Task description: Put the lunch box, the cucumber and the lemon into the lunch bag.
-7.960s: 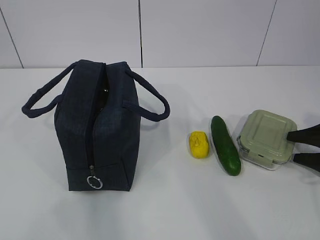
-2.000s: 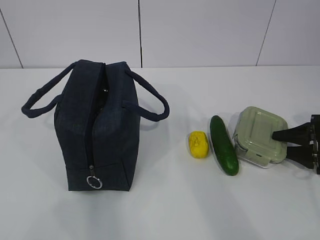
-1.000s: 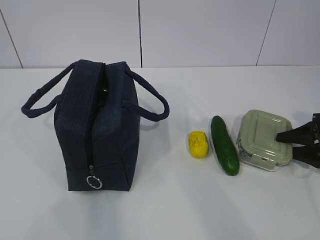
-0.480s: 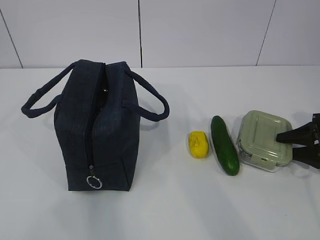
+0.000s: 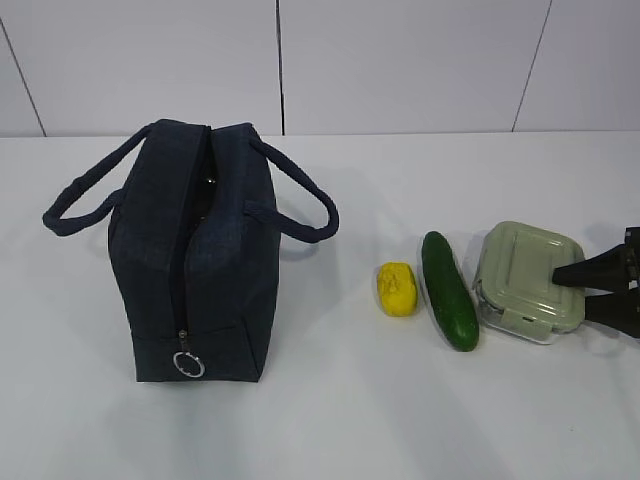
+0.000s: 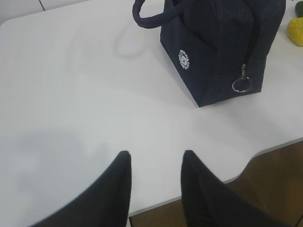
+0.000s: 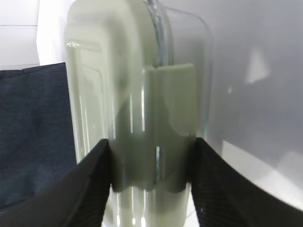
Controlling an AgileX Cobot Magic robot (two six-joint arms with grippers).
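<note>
Two seconds back the lunch box (image 5: 528, 280) was tipped up off the bench (image 5: 330, 420) on its right side; now it sits flat again, in almost the same spot as half a second ago, while the lunch bag (image 5: 195, 255), lemon (image 5: 397, 288) and cucumber (image 5: 449, 303) have not shifted. Seen from the exterior view, the box lies at the 3 o'clock side of the bench, just beside the cucumber, with the lemon next along toward 9 o'clock and the bag well apart at the 9 o'clock side. Its lid is pale sage green with rounded corners and a raised inner panel, over clear walls; a clip flap shows on its near edge. The right hand (image 5: 590, 290) reaches in from the 3 o'clock edge, one finger lying over the lid and the other low at the box's side. In the right wrist view the right hand (image 7: 150, 179) has its two dark fingers set on either side of a clip flap, pressed against the box. The left hand (image 6: 154, 163) hovers over bare bench at the 6 o'clock edge, fingers apart and holding nothing. The bag stands upright, dark navy, zipper partly open on top, a silver ring pull (image 6: 240, 84) hanging at its end. A small round white logo (image 6: 183, 59) marks its side; the lettering is too small to read.
</note>
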